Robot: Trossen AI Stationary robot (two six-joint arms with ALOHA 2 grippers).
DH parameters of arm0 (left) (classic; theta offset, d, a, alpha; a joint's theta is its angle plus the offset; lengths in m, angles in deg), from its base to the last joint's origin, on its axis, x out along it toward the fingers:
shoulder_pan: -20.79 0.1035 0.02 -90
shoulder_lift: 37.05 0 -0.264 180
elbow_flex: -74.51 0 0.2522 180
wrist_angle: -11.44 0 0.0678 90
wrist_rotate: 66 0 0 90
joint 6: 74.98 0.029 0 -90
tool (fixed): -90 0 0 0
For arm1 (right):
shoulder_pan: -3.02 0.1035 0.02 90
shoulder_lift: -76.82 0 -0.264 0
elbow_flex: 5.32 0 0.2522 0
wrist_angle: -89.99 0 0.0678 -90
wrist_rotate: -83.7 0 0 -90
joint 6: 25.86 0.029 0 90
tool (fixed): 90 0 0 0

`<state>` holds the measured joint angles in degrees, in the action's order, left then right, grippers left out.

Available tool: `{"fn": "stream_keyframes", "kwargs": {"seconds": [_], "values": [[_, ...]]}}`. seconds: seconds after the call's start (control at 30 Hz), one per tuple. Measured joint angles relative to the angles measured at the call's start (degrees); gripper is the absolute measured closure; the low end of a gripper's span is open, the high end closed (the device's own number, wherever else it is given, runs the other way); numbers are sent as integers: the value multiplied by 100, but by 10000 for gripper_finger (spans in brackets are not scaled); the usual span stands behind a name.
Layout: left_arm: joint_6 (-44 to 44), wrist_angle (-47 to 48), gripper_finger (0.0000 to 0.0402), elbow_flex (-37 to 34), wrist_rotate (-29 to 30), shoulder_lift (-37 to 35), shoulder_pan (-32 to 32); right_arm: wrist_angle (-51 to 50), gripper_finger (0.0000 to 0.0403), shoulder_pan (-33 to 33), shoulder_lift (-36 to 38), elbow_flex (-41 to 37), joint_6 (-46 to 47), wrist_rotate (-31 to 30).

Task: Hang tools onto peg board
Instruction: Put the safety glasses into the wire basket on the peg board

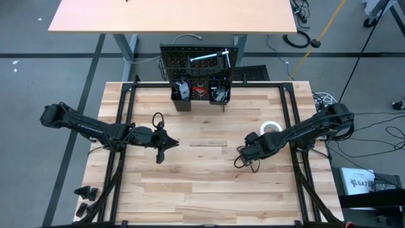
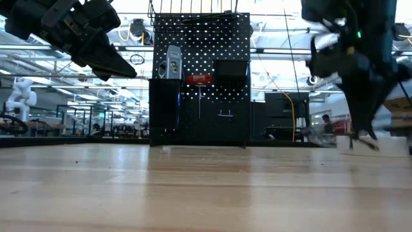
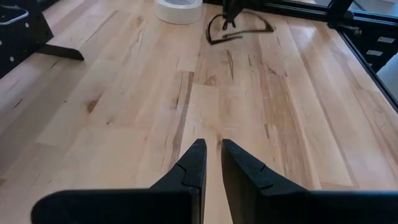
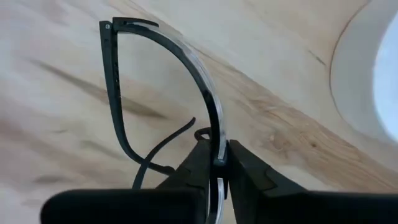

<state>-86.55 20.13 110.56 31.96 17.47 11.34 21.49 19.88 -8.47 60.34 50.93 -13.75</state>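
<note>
Two arms are spread over the wooden surface [image 1: 202, 190], and at its far edge the peg board [image 1: 201, 60] is stood upright, with a silver tool [image 1: 209, 58] already hung near its top and two bins [image 1: 201, 92] fixed low on it, into which smaller tools are tucked. The left claw [image 1: 161, 151] is held above bare wood at mid-surface with its fingers pressed nearly together and nothing between them. The right claw [image 1: 243, 158] is lowered to the surface on the other side, and a pair of glasses [image 4: 155, 93] is pinched between its fingers [image 4: 245, 171] at the clear front rim, as is shown plainly in the right wrist view. The frame of the glasses [image 1: 243, 161] is stretched away from the claw along the wood, with the thin arms crossed beneath it. A white tape roll [image 1: 271, 127] is left just beside the right arm, to the right of the glasses. The coming move is judged to turn on this: the board lies well away from the right claw, toward the far edge and somewhat toward the left arm's side, so the glasses must be lifted and carried across by the right arm, which alone has them in hand.
</note>
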Motion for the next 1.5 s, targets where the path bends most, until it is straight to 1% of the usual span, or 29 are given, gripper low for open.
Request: {"fn": "stream_keyframes", "kwargs": {"seconds": [0.07,0.17,0.23,0.3,0.37,0.4,0.47,0.5,0.53,0.6,0.67,0.7,0.77,0.9,1.0,1.1,1.2,1.3,1.4,1.5], "values": [[34,-28,359,2,-2,0,0,-246,378,0,73,278,-111,-66],[32,-220,359,0,-40,-61,-4,-440,375,2,135,818,-412,-412],[34,-522,359,1,-283,-131,-9,-437,368,2,148,1211,-712,-698],[118,-1018,359,1,-717,-182,-56,-308,367,2,150,1570,-1045,-1023],[553,-1653,359,2,-1279,-185,-196,-53,370,-1,150,1840,-1397,-1340],[972,-1947,359,2,-1493,-173,-314,107,372,-28,150,1949,-1594,-1442],[2106,-2430,359,4,-1586,-113,-619,482,375,-112,152,2093,-1966,-1505],[2680,-2584,359,6,-1524,-76,-791,645,376,-168,152,2125,-2114,-1497],[3181,-2652,359,38,-1321,-39,-969,773,376,-217,152,2139,-2236,-1495],[3849,-2666,359,199,-560,83,-1289,985,374,-298,152,2143,-2424,-1486],[4132,-2599,356,453,302,229,-1476,1042,373,-351,152,2143,-2533,-1476],[4247,-2451,352,605,601,319,-1525,1037,373,-380,152,2143,-2554,-1475],[4419,-1974,340,954,955,531,-1565,1029,373,-415,152,2143,-2624,-1475],[4918,-732,307,1738,1408,1141,-1574,1069,373,-507,152,2143,-2700,-1475],[5325,-286,282,2223,1855,1700,-1570,1082,373,-571,152,2143,-2782,-1477],[6230,-373,269,2560,2134,2171,-1571,1082,373,-609,152,2143,-2802,-1470],[7273,-553,267,2770,2349,2587,-1521,1087,373,-637,124,2143,-2825,-1348],[8127,-666,266,2908,2449,2906,-1341,1090,373,-638,42,2143,-2863,-1320],[8739,-883,266,2925,2583,3172,-1157,1157,373,-638,-61,2143,-2959,-1313],[9018,-1148,266,2926,2600,3284,-1015,1221,373,-638,-120,2142,-3011,-1288]]}}
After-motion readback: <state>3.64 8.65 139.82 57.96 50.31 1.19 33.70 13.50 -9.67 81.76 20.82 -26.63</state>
